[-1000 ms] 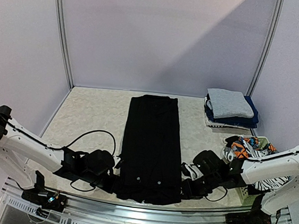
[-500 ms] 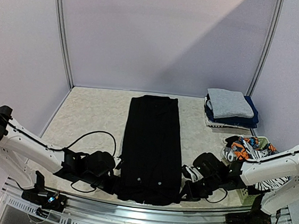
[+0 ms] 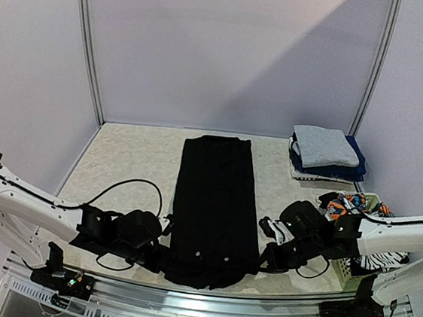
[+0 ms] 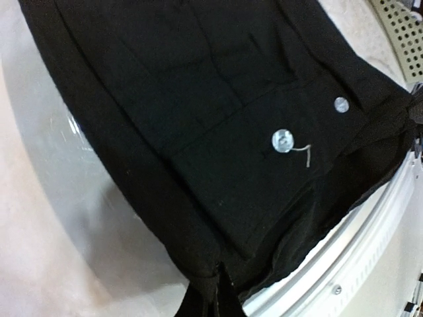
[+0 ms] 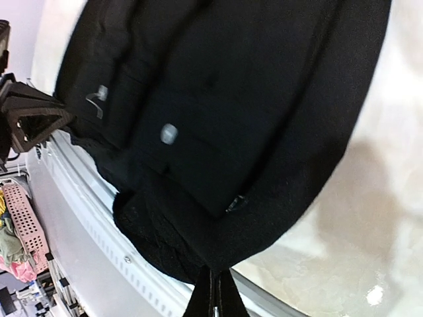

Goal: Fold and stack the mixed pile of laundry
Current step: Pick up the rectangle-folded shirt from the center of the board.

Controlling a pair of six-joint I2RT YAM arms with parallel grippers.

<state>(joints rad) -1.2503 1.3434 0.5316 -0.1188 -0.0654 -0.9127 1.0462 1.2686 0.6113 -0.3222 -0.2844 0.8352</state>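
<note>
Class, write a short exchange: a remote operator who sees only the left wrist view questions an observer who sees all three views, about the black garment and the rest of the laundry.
Operator: I see my left gripper pinching one near corner of the black garment. Is the other near corner held?
Observer: Yes. The right gripper is shut on the near right corner.
Operator: Is any laundry folded?
Observer: A folded stack, grey on top of navy, sits at the far right of the table.
</note>
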